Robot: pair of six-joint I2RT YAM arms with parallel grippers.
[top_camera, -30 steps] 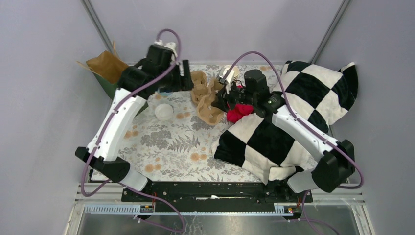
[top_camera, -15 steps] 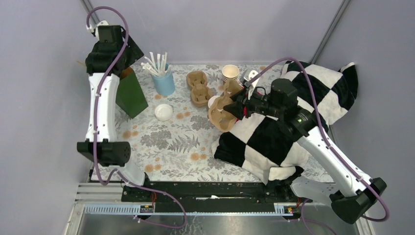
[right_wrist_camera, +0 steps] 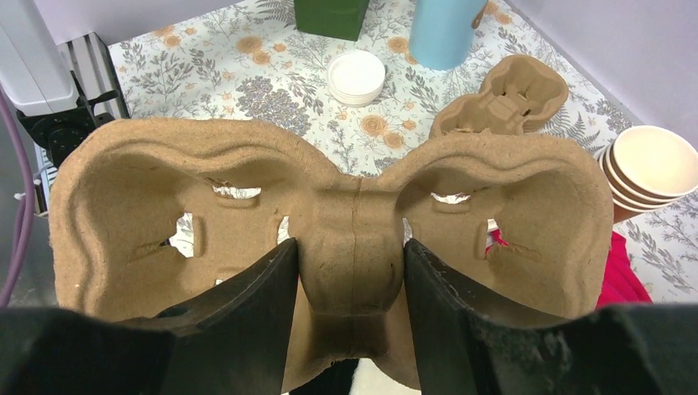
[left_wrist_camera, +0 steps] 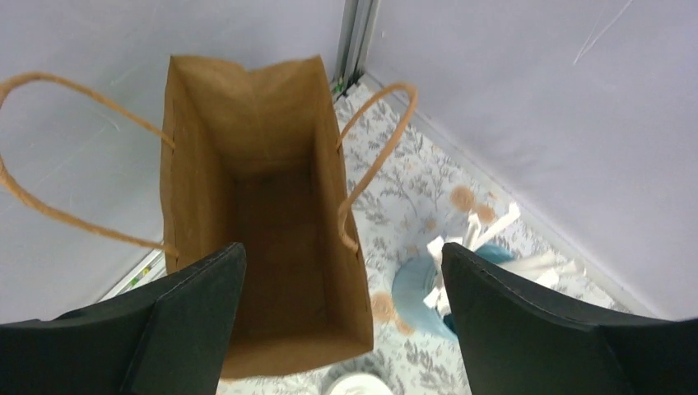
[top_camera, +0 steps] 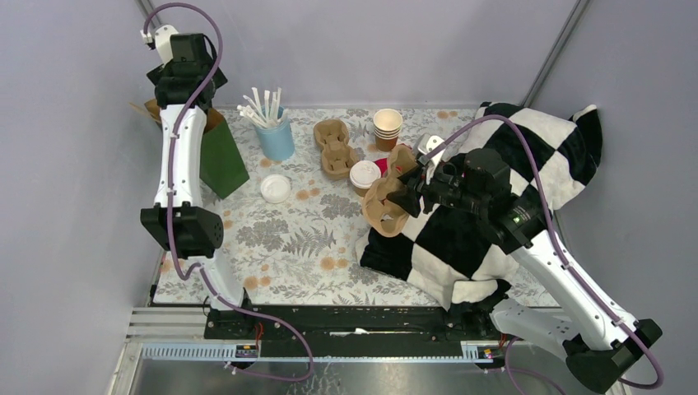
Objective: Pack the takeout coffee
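**On the tabletop: coffee stands free, carrier clamped**

Across the tabletop (top_camera: 288, 239) lies a pale cloth printed with grey ferns and orange blooms. Plain lilac-grey walls (top_camera: 370, 49) close it in, with metal frame posts (top_camera: 165, 41) slanting up at the back corners. A black-and-white checked blanket (top_camera: 494, 239) is heaped over the right side.

The takeout coffee (top_camera: 365, 174), a brown cup with a white lid, stands upright near the middle of the back half. It sits just beside the far-left edge of a pulp cup carrier (right_wrist_camera: 329, 189) and nothing grips it.

The right gripper (right_wrist_camera: 350, 247) is clamped on the centre ridge of that carrier, which is tilted up over the blanket's edge. The left gripper (left_wrist_camera: 342, 251) hangs spread wide with nothing between its fingers, above the open paper bag (left_wrist_camera: 197, 164) in the back left corner.

Also on the cloth:
- a second carrier (top_camera: 333, 148)
- a stack of lidless cups (top_camera: 387, 125)
- a small stack of white lids (top_camera: 275, 188)
- a blue tumbler (top_camera: 277, 140) holding white sticks
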